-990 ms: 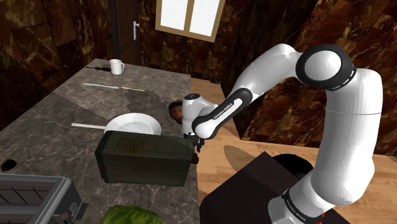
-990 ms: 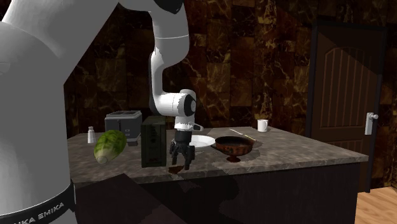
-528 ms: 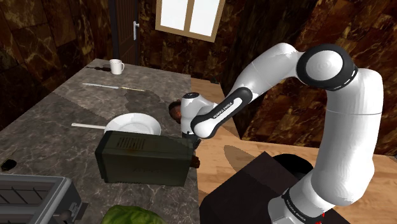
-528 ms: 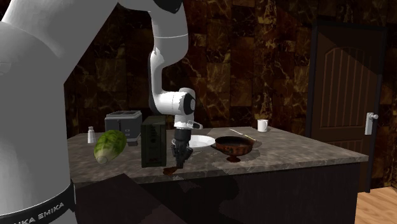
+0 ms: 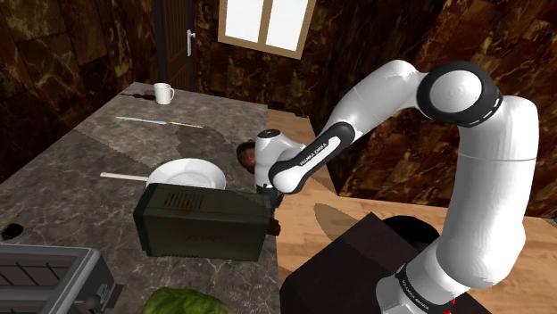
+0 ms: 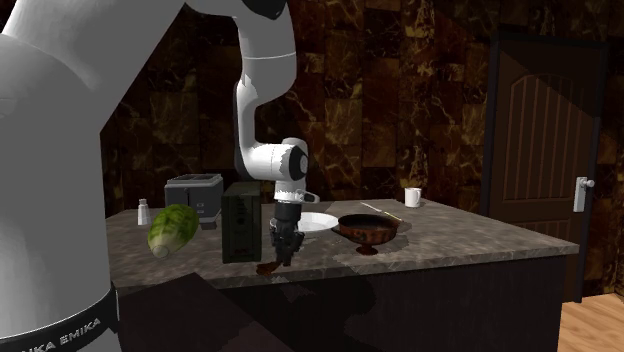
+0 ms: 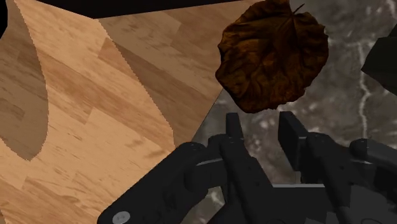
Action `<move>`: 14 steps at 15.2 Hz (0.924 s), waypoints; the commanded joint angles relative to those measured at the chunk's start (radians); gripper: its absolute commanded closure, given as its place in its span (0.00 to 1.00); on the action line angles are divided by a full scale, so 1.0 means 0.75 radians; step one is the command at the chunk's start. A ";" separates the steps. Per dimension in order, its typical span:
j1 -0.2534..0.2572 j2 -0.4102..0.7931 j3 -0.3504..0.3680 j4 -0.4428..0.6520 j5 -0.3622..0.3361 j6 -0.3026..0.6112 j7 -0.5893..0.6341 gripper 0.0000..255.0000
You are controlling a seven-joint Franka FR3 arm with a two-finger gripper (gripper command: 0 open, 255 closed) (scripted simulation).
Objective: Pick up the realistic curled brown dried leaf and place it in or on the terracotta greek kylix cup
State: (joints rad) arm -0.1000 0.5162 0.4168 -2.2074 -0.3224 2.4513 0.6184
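Note:
The curled brown dried leaf [image 7: 273, 54] lies on the dark marble counter [image 6: 450, 245], right at its front edge [image 6: 268, 268]. My black gripper [image 7: 261, 124] points down at it [image 6: 283, 252], with its fingers a little apart. Counter shows between the fingers, and the leaf sits just beyond their tips, unclasped. The dark reddish-brown kylix cup [image 6: 367, 230] stands on the counter, further toward the second exterior view's right. In the shoulder view it [image 5: 245, 157] peeks out from behind my forearm.
A dark green box [image 5: 201, 223] stands close beside the gripper. Behind it are a white plate [image 5: 187, 174], a toaster [image 6: 195, 195] and a white mug [image 5: 163, 93], and beside it is a green cabbage. Wooden floor [image 7: 95, 114] lies beyond the counter edge.
A second ago the fingers stood wide above the leaf. The gripper has since come down beside it and the fingers have drawn close together. The leaf stays on the counter.

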 commanded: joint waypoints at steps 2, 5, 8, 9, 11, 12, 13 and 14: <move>0.022 -0.158 -0.010 -0.196 0.050 0.160 0.246 0.00; 0.094 -0.319 -0.041 -0.383 0.078 0.313 0.556 0.00; 0.121 -0.259 -0.081 -0.375 0.022 0.360 0.596 0.00; 0.130 -0.240 -0.094 -0.372 0.004 0.376 0.610 0.00; 0.151 -0.200 -0.123 -0.364 -0.031 0.407 0.635 0.00; 0.168 -0.168 -0.146 -0.357 -0.058 0.430 0.655 0.00; 0.169 -0.168 -0.146 -0.357 -0.057 0.430 0.655 0.00; 0.169 -0.168 -0.147 -0.357 -0.056 0.431 0.655 0.00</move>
State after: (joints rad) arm 0.0200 0.3814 0.3082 -2.4737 -0.3590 2.7708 1.1052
